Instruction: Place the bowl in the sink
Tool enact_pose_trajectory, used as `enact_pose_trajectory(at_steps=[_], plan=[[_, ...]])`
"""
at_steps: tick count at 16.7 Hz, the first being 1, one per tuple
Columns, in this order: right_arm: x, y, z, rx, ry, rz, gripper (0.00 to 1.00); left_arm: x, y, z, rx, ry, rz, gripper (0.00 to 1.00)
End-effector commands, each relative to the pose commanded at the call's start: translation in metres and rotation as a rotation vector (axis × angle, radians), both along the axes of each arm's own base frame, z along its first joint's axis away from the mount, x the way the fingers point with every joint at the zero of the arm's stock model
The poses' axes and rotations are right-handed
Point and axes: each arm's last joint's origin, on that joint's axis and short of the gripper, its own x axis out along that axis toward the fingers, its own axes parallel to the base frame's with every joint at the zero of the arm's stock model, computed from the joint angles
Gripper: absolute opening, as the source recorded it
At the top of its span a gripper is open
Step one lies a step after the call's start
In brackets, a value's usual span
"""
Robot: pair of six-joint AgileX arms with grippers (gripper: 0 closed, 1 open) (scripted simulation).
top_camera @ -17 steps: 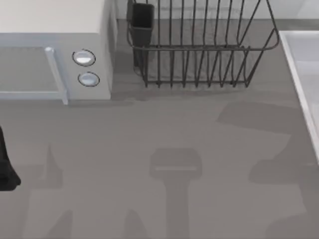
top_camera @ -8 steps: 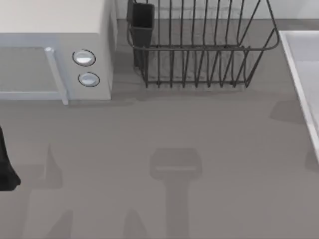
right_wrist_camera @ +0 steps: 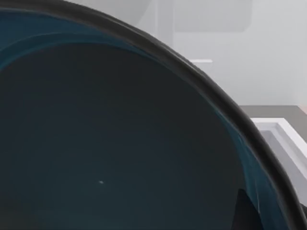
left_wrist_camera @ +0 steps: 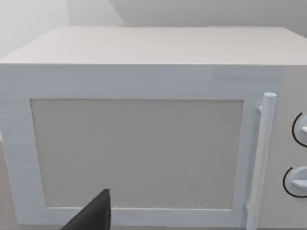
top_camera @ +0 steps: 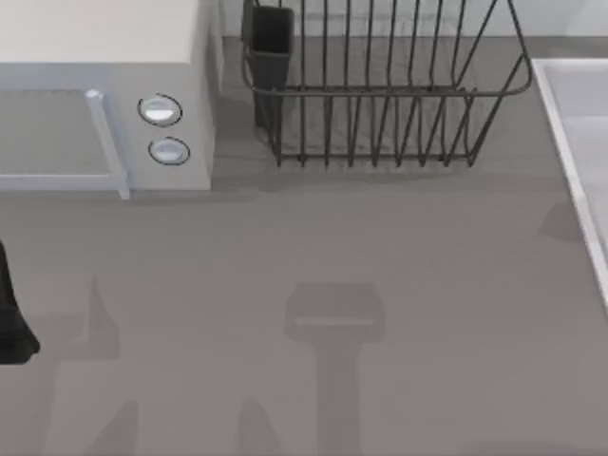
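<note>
Right up against the right wrist camera: the bowl (right_wrist_camera: 110, 143), dark inside, with a blue-teal band just under a dark rim. Behind its edge, a corner of the sink (right_wrist_camera: 277, 128), white-rimmed and pale within, with grey counter (right_wrist_camera: 264, 111) beside that corner. Near the bowl's wall, a small dark sliver, too little of it to identify. Cannot tell whether the right tool is spread, pressed together or pinching the bowl.

From above, again the sink (top_camera: 562, 142), cut off at the right edge of the top view, its raised white rim running down along the grey counter (top_camera: 332, 237). Just left of it, at the back, a dark wire dish rack (top_camera: 380, 104) with a dark cutlery holder (top_camera: 271, 43) at its left end. Further left, a pale microwave (top_camera: 104, 47), with 2 round knobs (top_camera: 160, 110) one above the other and a bar handle (top_camera: 106, 138) beside them. Soft shadows across the middle of the counter.

At the left edge of the top view, low down, a black part of the left arm (top_camera: 11, 313), well apart from the sink. In the left wrist view, facing the microwave door (left_wrist_camera: 136, 153) square on: handle (left_wrist_camera: 261, 158) upright, knobs at the side, and a dark tip of the left tool (left_wrist_camera: 96, 214) at the frame's edge. Cannot tell its state either.
</note>
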Motion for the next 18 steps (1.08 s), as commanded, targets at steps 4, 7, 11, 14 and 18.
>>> enact_pose_trajectory(at_steps=[4,7,11,14,18], plan=[[0.0,0.0,0.0,0.0,0.0,0.0,0.15,0.0,0.0,0.0,0.0,0.0,0.0,1.0],[0.0,0.0,0.0,0.0,0.0,0.0,0.38,0.0,0.0,0.0,0.0,0.0,0.0,1.0],[0.0,0.0,0.0,0.0,0.0,0.0,0.68,0.0,0.0,0.0,0.0,0.0,0.0,1.0],[0.0,0.0,0.0,0.0,0.0,0.0,0.9,0.0,0.0,0.0,0.0,0.0,0.0,1.0],[0.0,0.0,0.0,0.0,0.0,0.0,1.0,0.0,0.0,0.0,0.0,0.0,0.0,1.0]])
